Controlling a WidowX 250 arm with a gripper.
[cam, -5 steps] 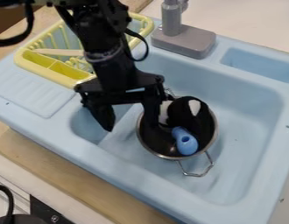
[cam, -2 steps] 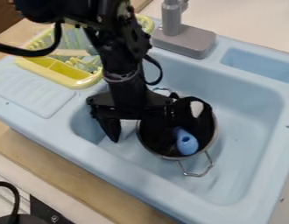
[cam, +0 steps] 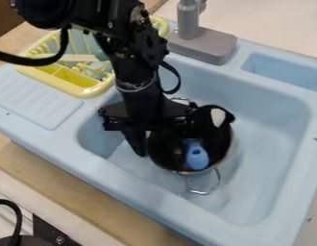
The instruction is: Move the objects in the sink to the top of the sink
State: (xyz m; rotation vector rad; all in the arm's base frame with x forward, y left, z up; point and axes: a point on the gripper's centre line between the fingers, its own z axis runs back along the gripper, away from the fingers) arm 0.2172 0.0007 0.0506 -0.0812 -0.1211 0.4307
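My gripper [cam: 149, 150] is shut on the left wall of a metal pot, one finger outside and the other hidden against the pot's dark inside. The pot [cam: 229, 150] stands in the sink's large basin [cam: 270, 158], leaning slightly, with wire handles at front and back. A black-and-white soft toy [cam: 216, 118] sits in its back right part, rising above the rim. Toward the front of the pot lies a blue object [cam: 196, 156] with a small hole in its end.
A yellow dish rack [cam: 78, 84] stands at the sink's upper left, above a ridged drainboard [cam: 32, 103]. The grey faucet base [cam: 202, 44] is on the back ledge, with a shallow recess [cam: 283, 72] to its right. A divider runs left of the pot.
The gripper has come right and down to the pot, and its fingers have closed on the wall. The pot, with its contents, has shifted slightly left and its front handle has swung left.
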